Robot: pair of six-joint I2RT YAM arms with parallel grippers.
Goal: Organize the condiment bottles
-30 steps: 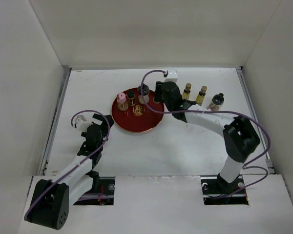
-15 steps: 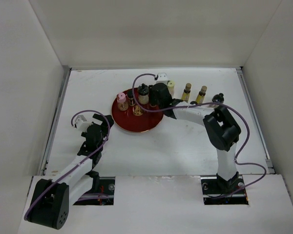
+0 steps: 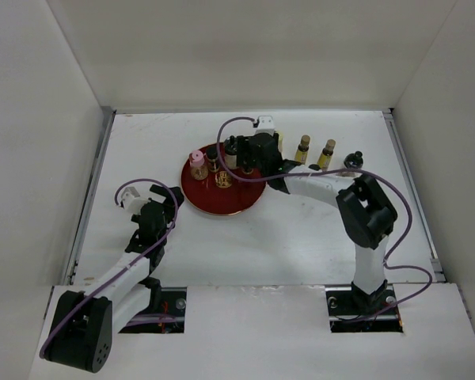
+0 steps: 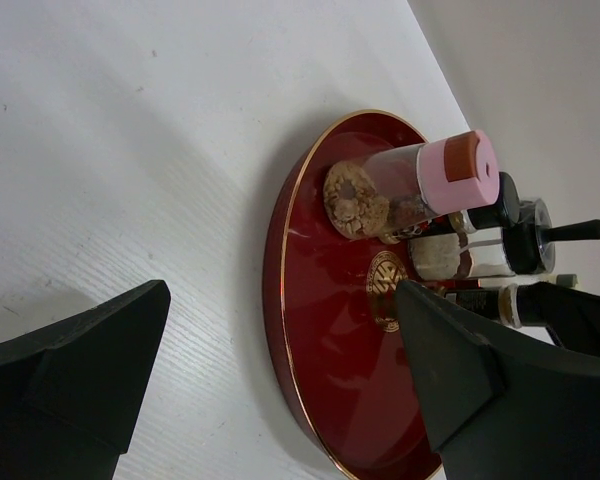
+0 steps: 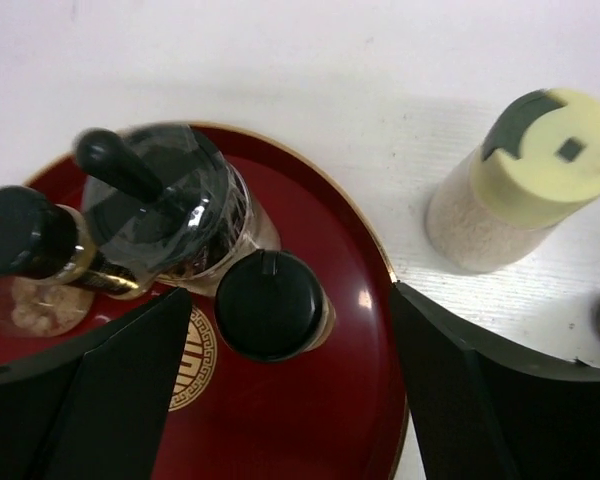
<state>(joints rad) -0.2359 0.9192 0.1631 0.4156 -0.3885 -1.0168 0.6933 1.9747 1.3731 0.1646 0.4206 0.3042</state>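
Several condiment bottles stand on the red round tray (image 3: 222, 202): a pink-capped one (image 3: 197, 165) (image 4: 435, 178), a glass one with a black stopper (image 5: 165, 200) (image 3: 230, 150), and a small dark-capped one (image 5: 25, 235). Another dark-capped bottle (image 5: 270, 305) stands upright on the tray (image 5: 360, 400) between the spread fingers of my right gripper (image 5: 290, 300) (image 3: 245, 164), with a gap on each side. A cream-capped bottle (image 5: 525, 175) stands on the table just right of the tray. My left gripper (image 4: 282, 290) (image 3: 160, 207) is open and empty, left of the tray (image 4: 320, 340).
Two slim amber bottles (image 3: 303, 148) (image 3: 326, 153) and a dark-capped jar (image 3: 350, 164) stand in a row on the white table, right of the tray. White walls close in the table at the back and both sides.
My right gripper came down over the tray's right part with the dark-capped bottle, then opened and let it go standing there. The left arm has not moved.
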